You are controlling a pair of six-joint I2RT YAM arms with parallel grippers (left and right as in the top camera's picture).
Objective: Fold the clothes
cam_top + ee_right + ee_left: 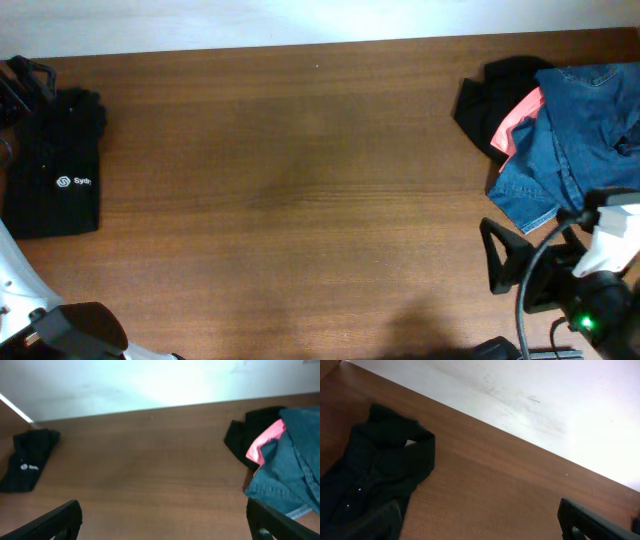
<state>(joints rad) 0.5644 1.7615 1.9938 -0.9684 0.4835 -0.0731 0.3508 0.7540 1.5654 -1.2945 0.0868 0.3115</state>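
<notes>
The clothes lie in two places. A folded black shirt point(55, 165) with a small white logo rests at the table's left end; it also shows in the left wrist view point(380, 480) and, far off, in the right wrist view point(30, 460). At the right end is a loose pile: a black piece point(490, 95), a coral-pink piece point(517, 118) and blue denim point(580, 140) point(295, 465). My left gripper point(22, 82) point(480, 530) is open beside the shirt's far left corner. My right gripper point(548, 228) point(165, 522) stands open at the pile's near edge, holding nothing.
The brown wooden table point(300, 200) ends at a white wall point(300, 20) along its far edge. The left arm's base point(70, 330) sits at the near left corner, and the right arm's body and cables point(590, 300) fill the near right corner.
</notes>
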